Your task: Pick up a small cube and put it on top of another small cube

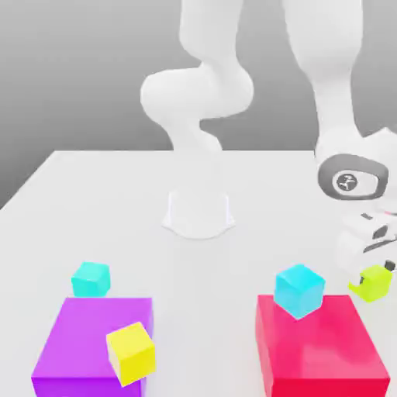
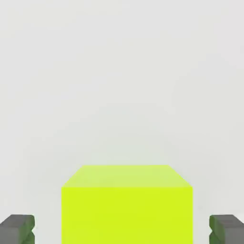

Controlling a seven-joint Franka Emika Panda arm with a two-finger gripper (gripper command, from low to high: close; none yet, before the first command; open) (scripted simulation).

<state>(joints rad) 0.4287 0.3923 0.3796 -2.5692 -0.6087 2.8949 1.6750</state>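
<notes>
End effector: you have it open [image 2: 122, 229], its two fingers well apart, one on each side of the lime cube [image 2: 127, 214].
Grip: nothing is held; in the hand view you can see a gap between the lime cube and each finger.
Lime cube: you'll find it at the exterior view's right, near the red block [image 1: 319, 349], between the fingers.
Cubes: you have four, one each of lime, turquoise [image 1: 91, 280], cyan [image 1: 299, 291] and yellow [image 1: 131, 353].
Blocks: you have two, the red one and the purple one [image 1: 97, 333].
Arm: one [image 1: 203, 93], standing on the worktop [image 1: 116, 201].
Lime cube's facing: it sits square to your end effector, two opposite sides turned toward the fingers.
Long axis: you have none to follow on the lime cube, its edges being alike.
Turquoise cube: it's at the exterior view's left, just beside the purple block's far edge.
</notes>
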